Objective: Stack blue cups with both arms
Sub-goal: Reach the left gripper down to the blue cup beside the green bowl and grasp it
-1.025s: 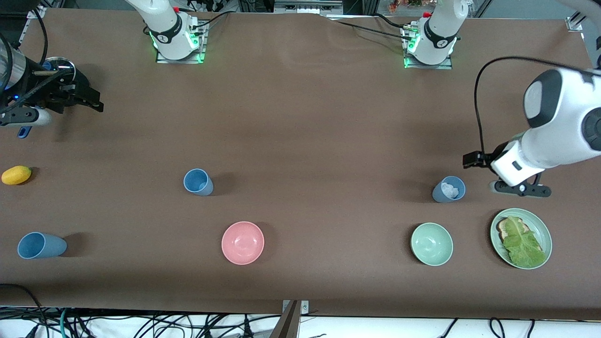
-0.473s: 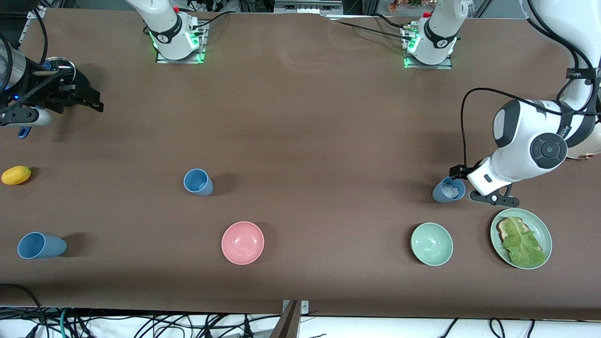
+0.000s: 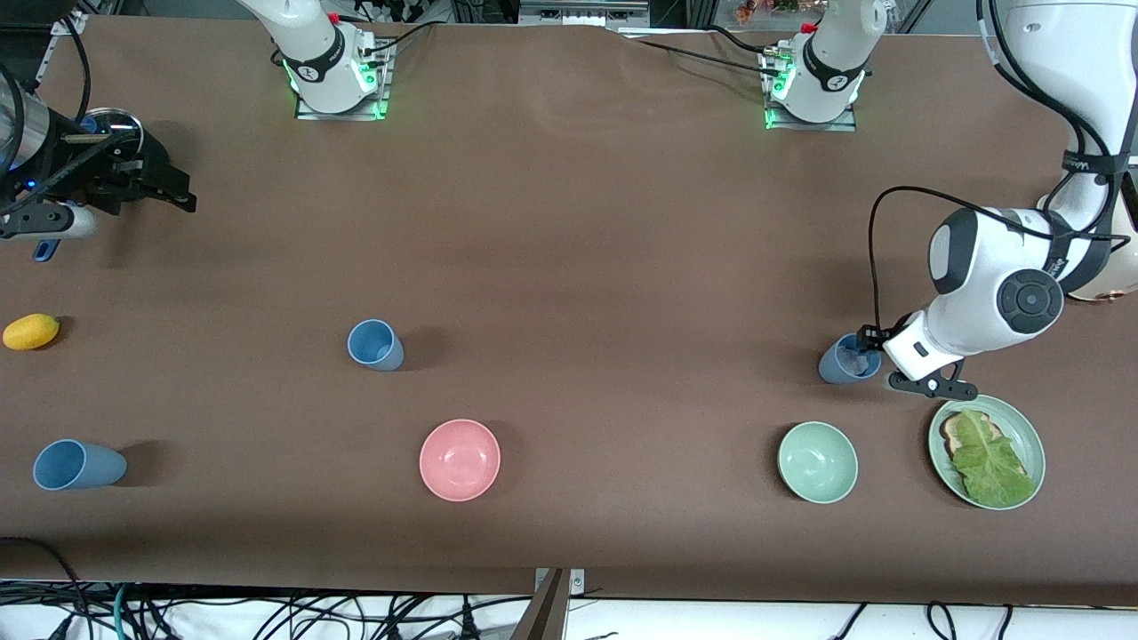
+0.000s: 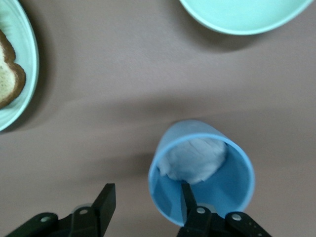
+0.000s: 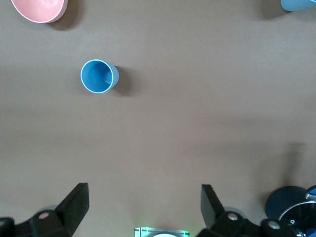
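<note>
Three blue cups stand on the brown table. One cup [image 3: 849, 360] at the left arm's end holds a crumpled white thing [image 4: 193, 159]. My left gripper [image 3: 868, 348] is open and low at this cup [image 4: 202, 170]. In the left wrist view my left gripper [image 4: 147, 191] has one finger inside the cup and the other outside, so the cup's wall lies between them. A second cup [image 3: 375, 345] stands mid-table and shows in the right wrist view [image 5: 99, 76]. A third cup [image 3: 78, 465] is at the right arm's end, nearer the camera. My right gripper [image 3: 173, 194] waits open and empty over the right arm's end [image 5: 143, 192].
A pink bowl [image 3: 460, 460] and a pale green bowl [image 3: 817, 462] sit near the front edge. A green plate [image 3: 1034, 431] with bread and lettuce lies beside the left gripper. A yellow fruit [image 3: 31, 332] lies at the right arm's end.
My left arm has swung toward the cup with the white thing and come down, so its fingers now straddle the cup's wall. The right arm has not moved.
</note>
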Controlling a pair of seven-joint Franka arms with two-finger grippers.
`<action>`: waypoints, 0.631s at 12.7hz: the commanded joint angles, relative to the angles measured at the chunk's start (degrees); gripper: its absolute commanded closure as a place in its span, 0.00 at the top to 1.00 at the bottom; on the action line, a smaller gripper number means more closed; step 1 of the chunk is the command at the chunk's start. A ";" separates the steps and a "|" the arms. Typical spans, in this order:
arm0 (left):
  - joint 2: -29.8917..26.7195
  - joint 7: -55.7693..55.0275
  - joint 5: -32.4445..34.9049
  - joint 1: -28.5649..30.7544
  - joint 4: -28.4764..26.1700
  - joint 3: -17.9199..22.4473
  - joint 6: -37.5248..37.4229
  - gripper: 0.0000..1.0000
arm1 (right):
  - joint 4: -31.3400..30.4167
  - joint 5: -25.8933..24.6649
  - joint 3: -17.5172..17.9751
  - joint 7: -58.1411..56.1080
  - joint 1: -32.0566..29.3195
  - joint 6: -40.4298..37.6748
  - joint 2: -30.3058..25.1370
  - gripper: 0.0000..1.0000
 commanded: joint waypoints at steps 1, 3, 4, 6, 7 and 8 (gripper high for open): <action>1.07 1.02 1.13 1.07 0.28 -0.42 1.40 0.21 | 1.18 0.76 0.30 -0.91 -0.49 -1.13 0.27 1.00; 1.07 0.93 0.52 0.72 0.37 -0.42 1.14 0.00 | 1.18 0.76 0.30 -0.91 -0.49 -1.13 0.27 1.00; 1.07 0.75 0.52 0.54 0.45 -0.42 0.96 0.00 | 1.18 0.76 0.30 -0.91 -0.49 -1.13 0.27 1.00; 0.54 0.58 -0.44 0.54 0.63 -0.59 0.35 0.00 | 1.18 0.76 0.30 -0.91 -0.49 -1.13 0.27 1.00; 0.36 0.40 -1.76 0.63 1.41 -1.90 -1.31 0.00 | 1.18 0.76 0.30 -0.91 -0.49 -1.13 0.36 1.00; -0.16 0.23 -2.99 0.72 2.64 -2.87 -4.02 0.00 | 1.18 0.76 0.30 -0.91 -0.49 -1.13 0.27 1.00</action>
